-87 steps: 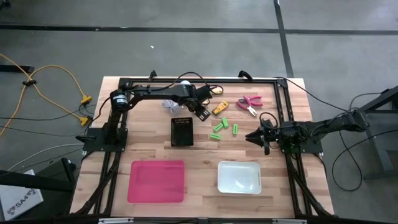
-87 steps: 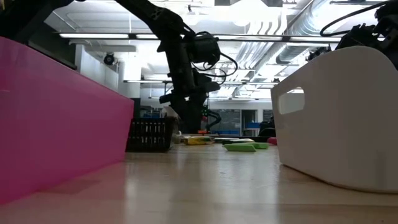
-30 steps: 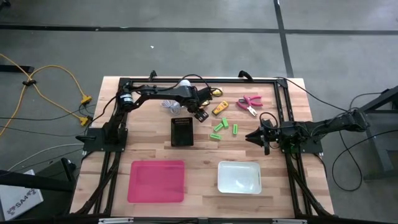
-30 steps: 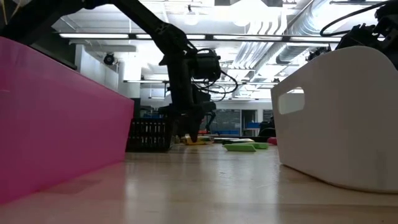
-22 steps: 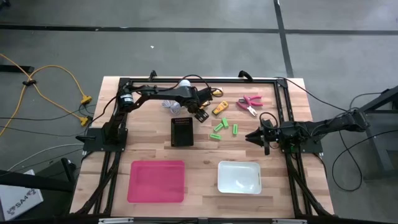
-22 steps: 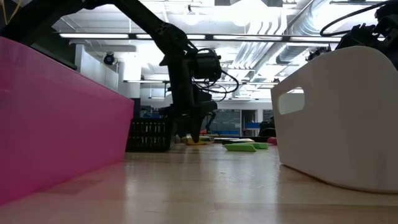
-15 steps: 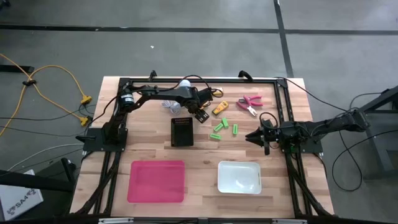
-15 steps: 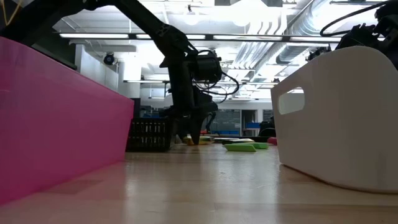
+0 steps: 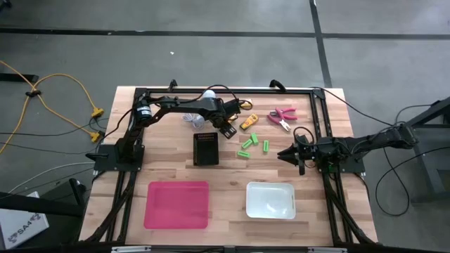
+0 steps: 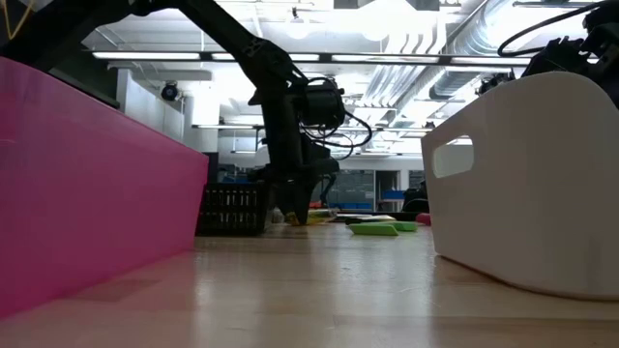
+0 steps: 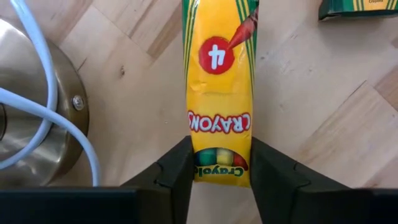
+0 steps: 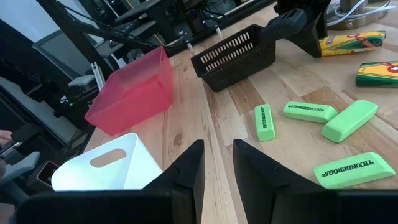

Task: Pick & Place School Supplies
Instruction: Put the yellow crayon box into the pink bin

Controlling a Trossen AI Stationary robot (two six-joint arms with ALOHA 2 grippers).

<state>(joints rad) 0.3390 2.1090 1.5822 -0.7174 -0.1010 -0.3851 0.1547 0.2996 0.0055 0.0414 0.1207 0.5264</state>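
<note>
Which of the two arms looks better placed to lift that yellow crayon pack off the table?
The left. Its gripper already has a finger on each side of the crayon pack, while the right gripper hangs apart from it, beyond the green erasers.

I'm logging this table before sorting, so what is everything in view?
crayon box: at least two, yellow, far middle of the table
erasers: four, green, centre
pliers-like tool: one, pink-handled, far right
basket: one, black, centre
bins: pink near left, white near right
cord: white, by a brass base
left gripper: closed around one crayon box
right gripper: open, empty, right side
</note>
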